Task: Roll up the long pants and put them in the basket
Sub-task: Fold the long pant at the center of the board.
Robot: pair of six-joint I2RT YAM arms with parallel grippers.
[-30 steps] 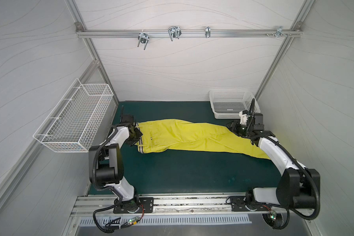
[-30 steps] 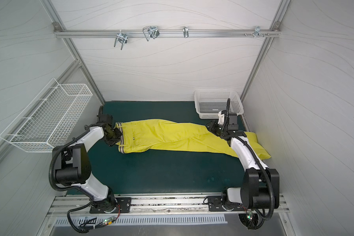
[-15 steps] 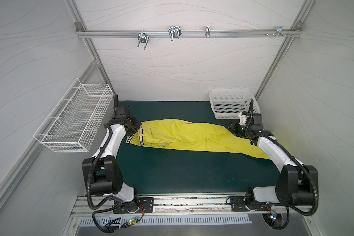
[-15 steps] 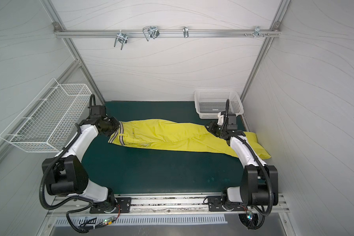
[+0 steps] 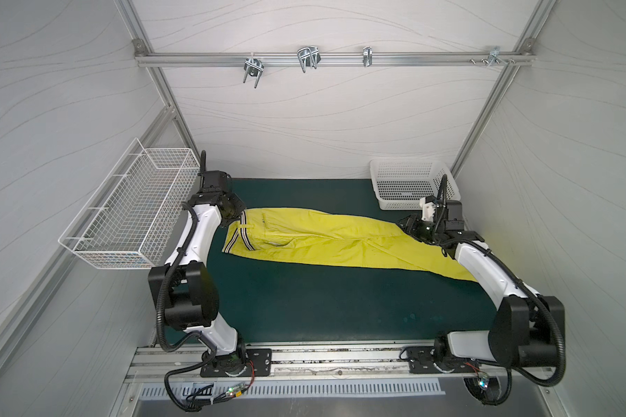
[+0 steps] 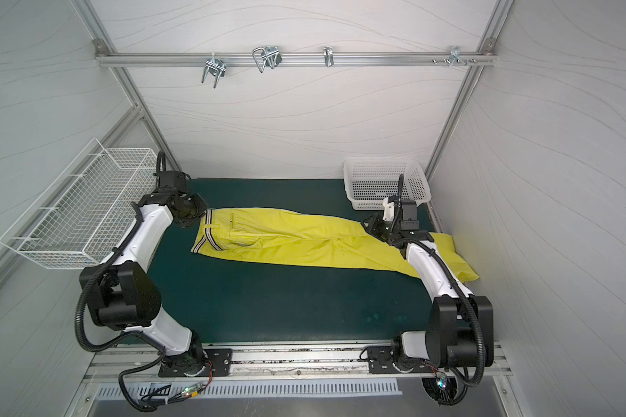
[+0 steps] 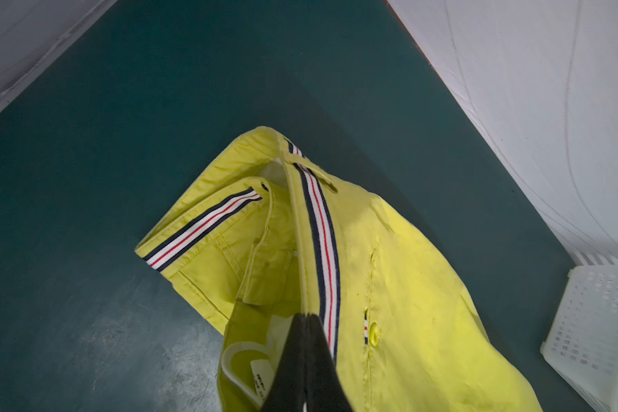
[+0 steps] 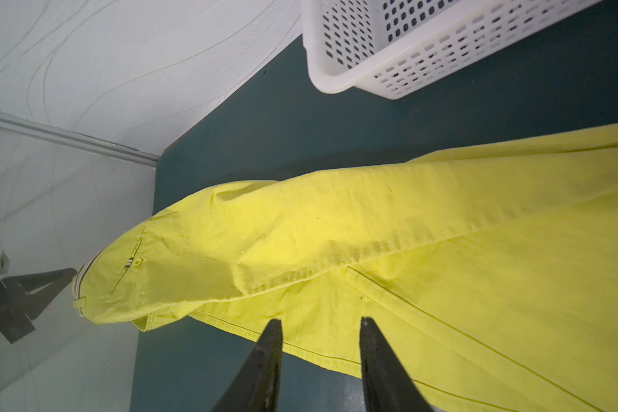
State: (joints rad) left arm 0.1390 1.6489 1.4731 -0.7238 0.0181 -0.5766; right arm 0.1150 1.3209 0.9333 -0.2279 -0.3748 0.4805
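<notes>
The long pants (image 5: 322, 240) (image 6: 286, 236) lie stretched across the green mat in both top views, bright yellow-green, waist at the left and leg ends at the right. The striped waistband (image 5: 241, 234) (image 7: 320, 228) is partly lifted. My left gripper (image 5: 237, 216) (image 6: 201, 213) (image 7: 305, 317) is shut on the waistband's far corner. My right gripper (image 5: 403, 225) (image 6: 367, 224) (image 8: 320, 321) hovers open over the lower legs (image 8: 371, 232), nothing between its fingers. The right forearm hides part of the leg ends.
A white plastic basket (image 5: 409, 184) (image 6: 384, 184) (image 8: 443, 46) stands at the back right corner, close behind my right gripper. A wire basket (image 5: 134, 216) (image 6: 84, 213) hangs on the left wall beside my left arm. A rail with hooks (image 5: 304, 59) crosses overhead.
My left arm swung toward the back left corner, carrying the waistband corner with it, so the waist end shifted back. The right arm barely moved.
</notes>
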